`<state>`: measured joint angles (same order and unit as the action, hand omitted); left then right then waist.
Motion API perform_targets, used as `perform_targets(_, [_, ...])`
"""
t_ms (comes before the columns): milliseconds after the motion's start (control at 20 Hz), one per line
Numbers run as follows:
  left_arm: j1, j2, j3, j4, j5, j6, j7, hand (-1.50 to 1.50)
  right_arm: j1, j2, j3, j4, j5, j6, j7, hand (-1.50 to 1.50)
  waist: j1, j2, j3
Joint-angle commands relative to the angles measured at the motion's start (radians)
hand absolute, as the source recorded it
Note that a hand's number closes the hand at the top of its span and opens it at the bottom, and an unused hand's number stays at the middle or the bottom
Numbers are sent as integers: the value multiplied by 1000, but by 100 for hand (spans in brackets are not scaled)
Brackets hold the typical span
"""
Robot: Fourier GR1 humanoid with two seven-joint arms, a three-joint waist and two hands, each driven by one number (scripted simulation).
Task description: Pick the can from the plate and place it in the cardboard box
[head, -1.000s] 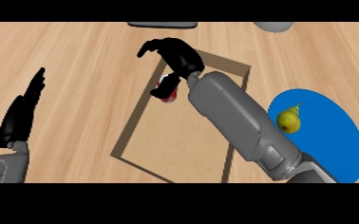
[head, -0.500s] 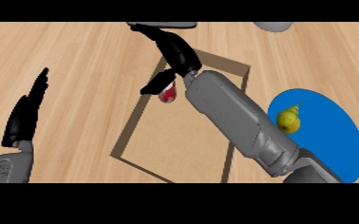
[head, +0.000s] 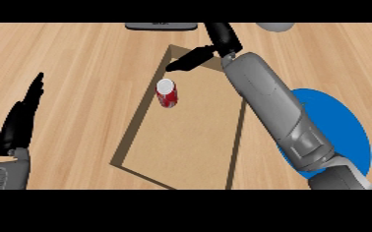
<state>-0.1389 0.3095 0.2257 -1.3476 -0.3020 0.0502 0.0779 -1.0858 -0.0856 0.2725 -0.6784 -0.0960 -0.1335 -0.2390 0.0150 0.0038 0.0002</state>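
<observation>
— What has changed at the right hand?
— The can has been released; the fingers are now spread and lifted beyond it.
— And the can?
— It is seen upright inside the cardboard box, below the hand. Placement is judged complete.

Can upright in cardboard box, right hand open

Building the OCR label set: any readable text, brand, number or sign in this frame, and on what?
None readable.
Can: red side with pale marks, too blurred to read as letters.
Cardboard box: plain, no print.
Blue plate: plain.
Dark object at the top edge: faint light marks, not legible.
</observation>
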Motion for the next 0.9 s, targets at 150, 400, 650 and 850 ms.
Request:
perform_targets(150, [12,16,27,37,7,-2,-47,0,62,-173,-120,20,-48,145,-57,-150,-11,-2,0])
perform_targets(400, [9,34,44,31,34,-34,-51,0,120,-323,-176,118,-49,276,-188,-150,-6,1,0])
perform_targets(650, [10,-30,-12,17,-23,24,-28,0,85,-458,-220,249,-34,438,-287,-150,8,7,1])
perform_targets(850, [5,12,13,15,18,-33,-51,0,64,-515,-197,356,29,527,-368,-150,27,14,1])
